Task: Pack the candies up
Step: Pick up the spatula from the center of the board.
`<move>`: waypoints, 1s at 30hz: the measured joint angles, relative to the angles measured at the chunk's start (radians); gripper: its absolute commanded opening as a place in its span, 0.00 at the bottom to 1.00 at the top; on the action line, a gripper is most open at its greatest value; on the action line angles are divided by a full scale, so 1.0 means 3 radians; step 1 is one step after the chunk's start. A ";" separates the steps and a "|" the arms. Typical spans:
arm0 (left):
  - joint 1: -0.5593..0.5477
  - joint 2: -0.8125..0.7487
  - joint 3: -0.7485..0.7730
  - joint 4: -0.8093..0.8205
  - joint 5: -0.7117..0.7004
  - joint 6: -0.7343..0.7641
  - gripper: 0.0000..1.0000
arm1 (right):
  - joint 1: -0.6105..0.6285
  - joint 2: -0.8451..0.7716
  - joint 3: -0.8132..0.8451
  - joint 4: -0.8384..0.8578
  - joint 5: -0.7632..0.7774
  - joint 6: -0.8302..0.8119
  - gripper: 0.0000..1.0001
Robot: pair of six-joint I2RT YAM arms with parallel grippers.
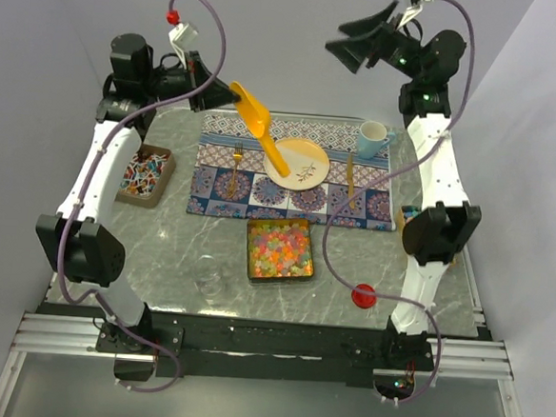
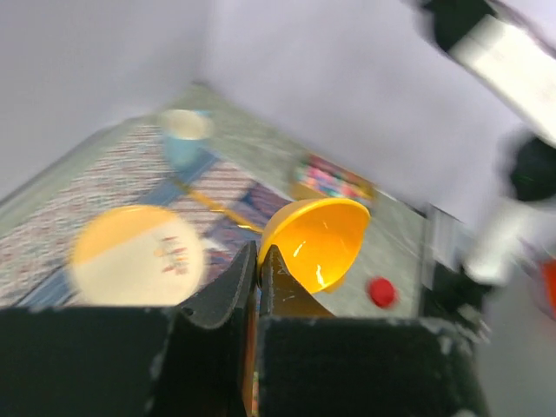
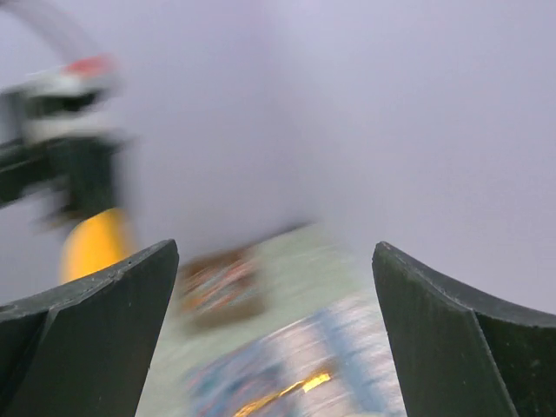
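Marbled table [image 1: 175, 249] holds patterned mat [image 1: 218, 180], tray [image 1: 248, 254] of candies [image 1: 280, 250], brown box [image 1: 148, 149], red cap [image 1: 364, 295].

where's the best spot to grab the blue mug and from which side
Probably the rim wall, from above: the blue mug stands upright, mouth open, so one finger of the open right hand can drop inside. Its handle, sticking out on the right, looks slim enough to pinch.
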 measured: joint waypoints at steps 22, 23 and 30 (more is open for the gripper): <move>0.0450 -0.0732 -0.1486 -0.0627 -0.1895 -0.1911 0.01 | 0.1858 -0.2756 -0.3384 -0.0558 0.2096 -0.3773 0.85; 0.0458 -0.0731 -0.1525 -0.0623 -0.1874 -0.1971 0.01 | 0.1877 -0.2750 -0.3377 -0.0643 0.2090 -0.3830 0.84; 0.0487 -0.0735 -0.1867 -0.0472 -0.1728 -0.2491 0.01 | 0.1990 -0.2478 -0.3407 -0.1394 0.2216 -0.4269 0.75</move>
